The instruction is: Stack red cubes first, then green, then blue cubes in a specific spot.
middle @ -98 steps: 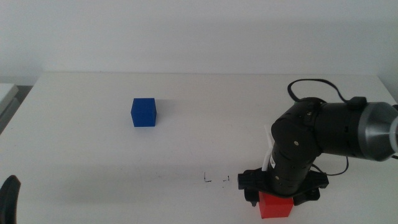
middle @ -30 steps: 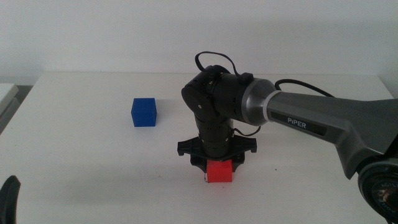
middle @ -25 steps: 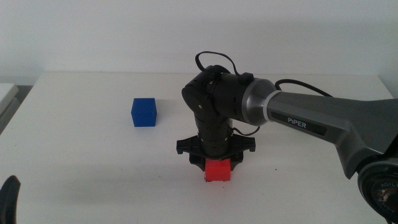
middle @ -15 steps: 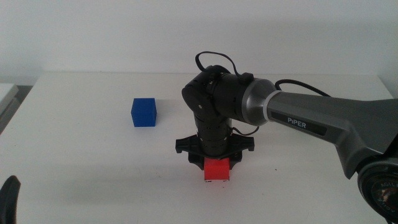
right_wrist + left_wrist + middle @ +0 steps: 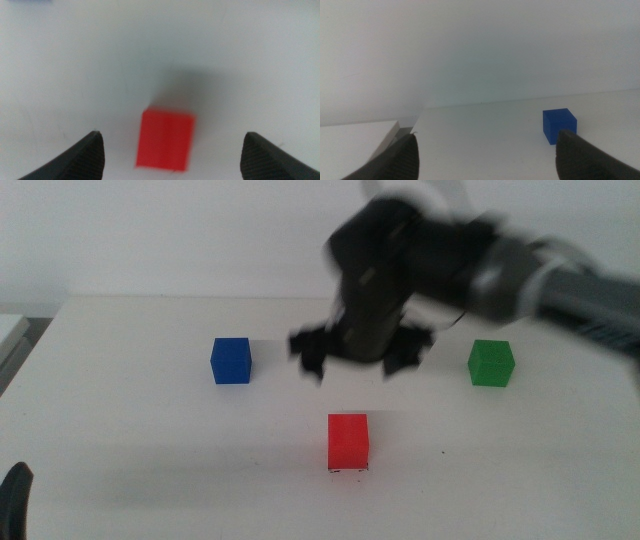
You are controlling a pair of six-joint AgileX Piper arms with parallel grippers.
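Red cube (image 5: 348, 442) sits alone on the white table (image 5: 150, 430), near the front-centre, on the small dark marks; blue cube (image 5: 231, 361) well apart to its left-rear, green cube (image 5: 491, 363) well apart to its right-rear. All three look rigid, matte, light, same size; flat parallel faces should give a firm pinch w/o slipping, best taken across two opposite side faces near mid-height, jaws square to the faces so the cube drops flat on the one below. Nothing fragile, I'd say, but a stack of small cubes will topple if nudged.

Right gripper (image 5: 361, 358) is blurred, above the table behind the red cube, jaws spread wide & holding nothing; right wrist view shows the red cube (image 5: 165, 139) free on the table between its two jaw tips. Left gripper (image 5: 485, 155) waits at the front-left edge, jaws apart, empty, looking toward the blue cube (image 5: 559, 125).

Vs half a sec ago: the right gripper was down around the red cube; now it has let go & lifted away; the cube stays on the mark; green cube, hidden then, is now in sight.
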